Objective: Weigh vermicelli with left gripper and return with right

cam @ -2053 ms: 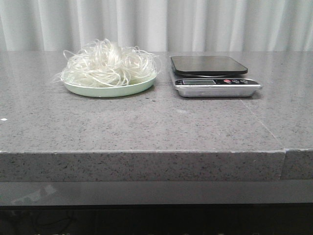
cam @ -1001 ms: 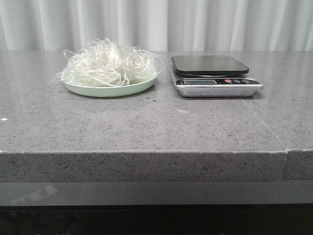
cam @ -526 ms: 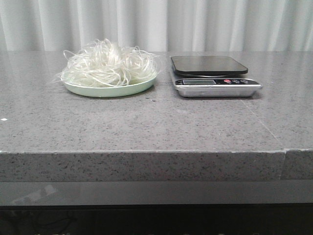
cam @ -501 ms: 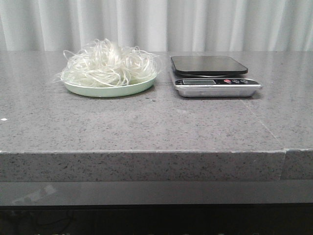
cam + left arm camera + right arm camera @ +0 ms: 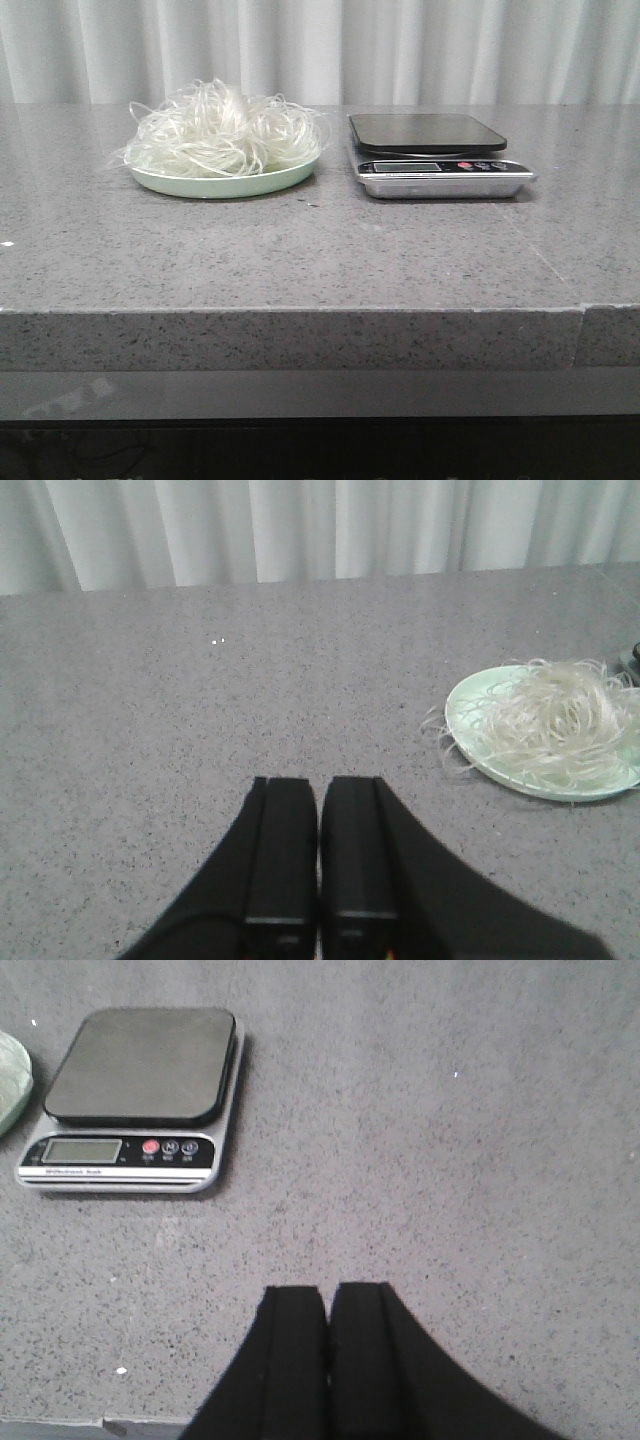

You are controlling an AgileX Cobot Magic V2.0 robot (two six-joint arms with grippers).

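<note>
The vermicelli (image 5: 222, 131) is a fluffy whitish tangle heaped on a pale green plate (image 5: 228, 183) at the back left of the grey table. It also shows in the left wrist view (image 5: 560, 720), on the plate (image 5: 470, 705). A kitchen scale (image 5: 432, 153) with a dark platform stands beside the plate on the right; it shows in the right wrist view (image 5: 135, 1095) with nothing on it. My left gripper (image 5: 318, 785) is shut and empty, well short of the plate. My right gripper (image 5: 327, 1293) is shut and empty, short of the scale. Neither gripper shows in the front view.
The grey speckled table (image 5: 320, 250) has a front edge with a seam at the right (image 5: 583, 308). White curtains (image 5: 320, 50) hang behind it. The plate's rim shows at the edge of the right wrist view (image 5: 12, 1080).
</note>
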